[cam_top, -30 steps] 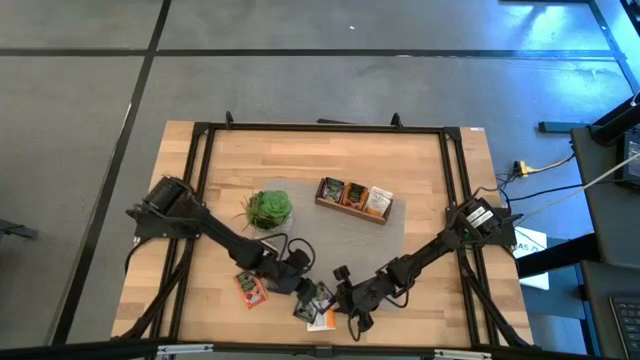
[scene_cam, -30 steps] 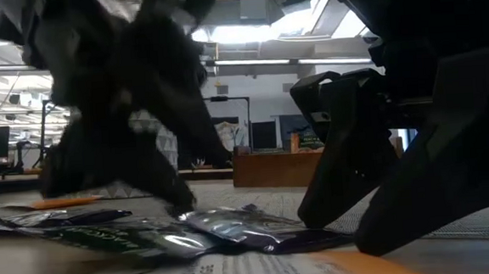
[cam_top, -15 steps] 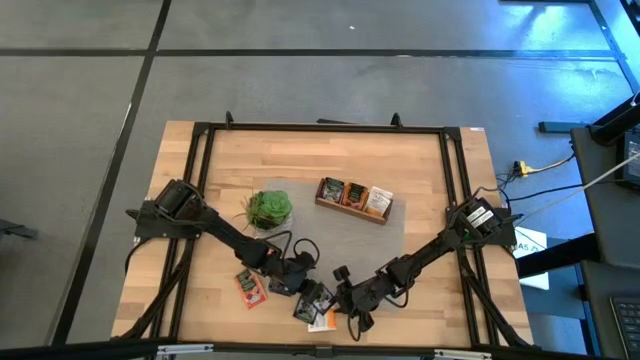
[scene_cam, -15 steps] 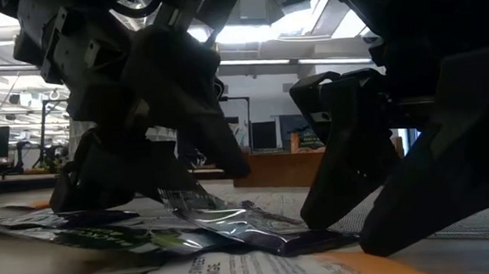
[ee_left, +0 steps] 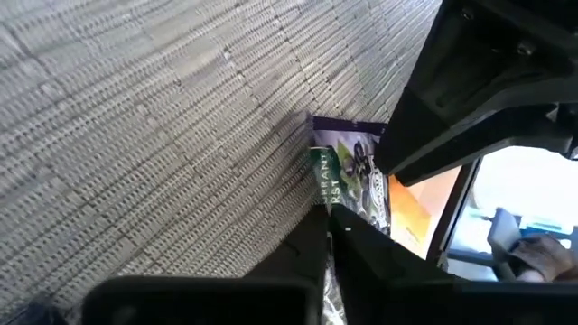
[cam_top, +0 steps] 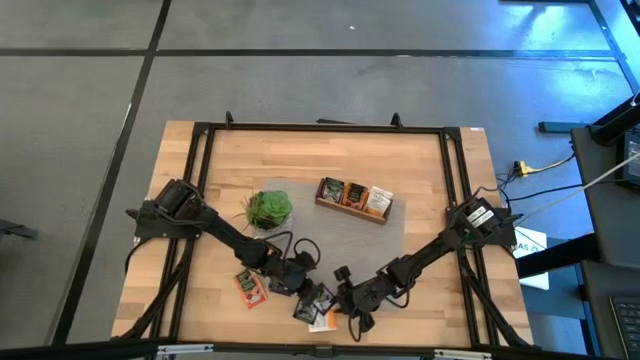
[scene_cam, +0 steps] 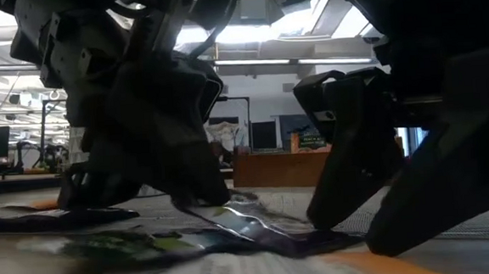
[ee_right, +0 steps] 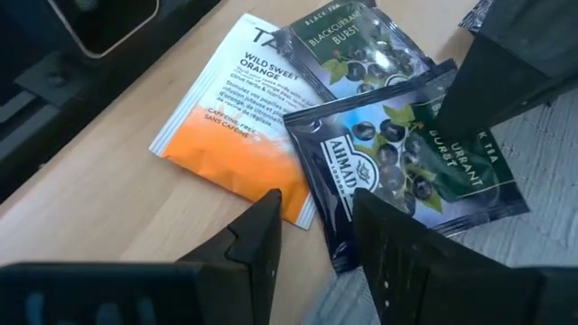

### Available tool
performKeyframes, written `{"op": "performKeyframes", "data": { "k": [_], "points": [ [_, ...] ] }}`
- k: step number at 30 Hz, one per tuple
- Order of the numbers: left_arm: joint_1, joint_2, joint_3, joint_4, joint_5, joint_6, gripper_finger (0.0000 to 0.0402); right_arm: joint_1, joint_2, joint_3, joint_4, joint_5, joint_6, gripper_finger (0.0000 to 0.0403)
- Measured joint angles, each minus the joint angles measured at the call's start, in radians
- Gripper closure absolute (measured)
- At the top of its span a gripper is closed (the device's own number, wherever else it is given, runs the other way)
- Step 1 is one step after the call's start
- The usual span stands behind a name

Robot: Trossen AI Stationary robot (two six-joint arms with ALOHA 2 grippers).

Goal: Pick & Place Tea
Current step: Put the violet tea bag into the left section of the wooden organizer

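Close up, near to far from the working hand:

Left hand point(ee_left: 330, 230): pinched down to a narrow gap on the edge of a dark purple sachet point(ee_left: 350, 176), its fingertips meeting at the packet's near border. I judge the edge grip suits a flat packet that offers nothing else to hold.

Held sachet: it lies almost flat on the grey woven mat point(ee_left: 153, 126), one side looking slightly raised in the low view point(scene_cam: 250, 226); whether it has left the mat I cannot tell.

Just past the left hand: a second dark purple sachet point(ee_right: 348, 41) and a white-and-orange sachet point(ee_right: 235, 113) overlap the held one in a small heap, so a lift could drag a neighbour along.

Right hand point(ee_right: 312, 239): hovering just beside that heap with its fingers partly apart and nothing between them; it seems to be waiting its turn.

To the left hand's other side: an orange-red sachet point(cam_top: 250, 287) lies alone on the wooden surface point(cam_top: 420, 170), near but not touching.

Farther off: a small green plant point(cam_top: 267, 209) stands by the left arm's reach.

Farthest: a wooden box point(cam_top: 354, 198) with three compartments, each showing sachets already in it, well apart from both hands; I take it as the destination, sorted by colour.
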Motion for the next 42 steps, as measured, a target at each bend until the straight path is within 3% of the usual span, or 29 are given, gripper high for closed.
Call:
{"op": "performKeyframes", "data": {
  "k": [6, 13, 17, 22, 29, 32, 37, 42],
  "points": [
    [0.002, 0.0, -0.002, 0.024, 0.001, 0.082, 0.0399, 0.003, -0.09, -0.008, -0.078, -0.017, 0.01, 0.0263],
    [0.023, -0.054, -0.005, 0.041, -0.004, 0.235, 0.0399, 0.002, -0.299, -0.003, -0.282, 0.004, 0.087, 0.0263],
    [0.041, -0.099, 0.005, 0.034, -0.01, 0.373, 0.0399, -0.017, -0.393, -0.002, -0.349, 0.071, 0.173, 0.0263],
    [0.055, -0.117, 0.067, 0.042, -0.052, 0.621, 0.0399, -0.047, -0.455, -0.002, -0.343, 0.172, 0.268, 0.0263],
    [0.061, -0.116, 0.13, -0.057, -0.051, 0.782, 0.0399, -0.072, -0.467, -0.002, -0.344, 0.18, 0.265, 0.0263],
    [0.061, -0.116, 0.142, -0.077, -0.056, 0.817, 0.0399, -0.083, -0.467, -0.002, -0.348, 0.156, 0.313, 0.0263],
    [0.067, -0.116, 0.142, -0.07, -0.072, 0.848, 0.0399, -0.097, -0.466, -0.001, -0.355, 0.003, 0.377, 0.0263],
    [0.079, -0.116, 0.142, -0.069, -0.073, 0.855, 0.0399, -0.098, -0.464, 0.0, -0.432, -0.011, 0.439, 0.0263]
  ]
}}
